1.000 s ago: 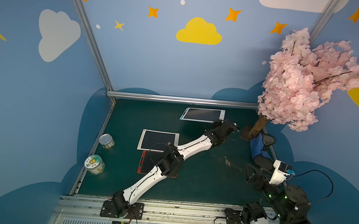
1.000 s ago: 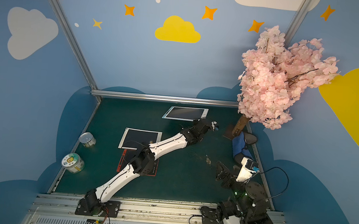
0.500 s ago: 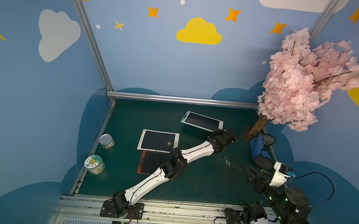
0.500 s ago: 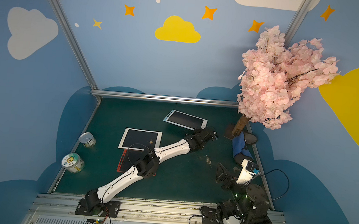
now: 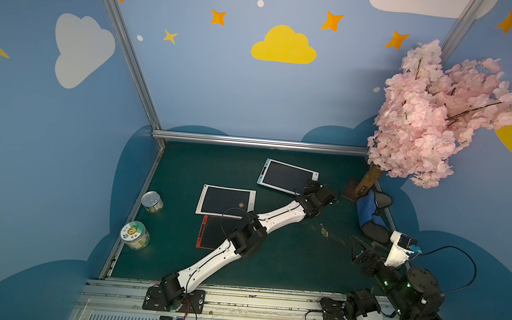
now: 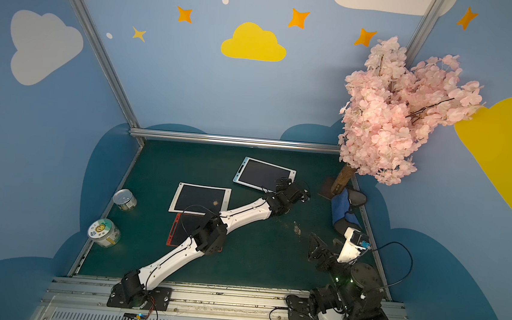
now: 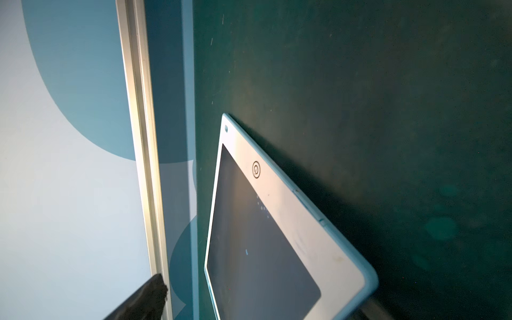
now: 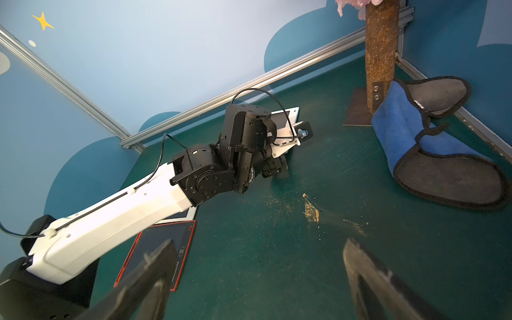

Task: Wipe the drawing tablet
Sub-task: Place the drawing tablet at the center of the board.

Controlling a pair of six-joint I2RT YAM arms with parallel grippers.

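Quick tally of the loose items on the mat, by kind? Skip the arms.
Drawing tablets: 3 (blue-edged tablet, white tablet, red tablet)
Cans and jars: 2 (tin can, lidded jar)
Cloths: 1 (blue cloth)
Trees: 1 (blossom tree)
Total: 7

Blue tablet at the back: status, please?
Left pincer open at blue-edged tablet corner. Right pincer open, empty. Blue cloth lies unheld by tree trunk. Left arm crosses over red tablet.
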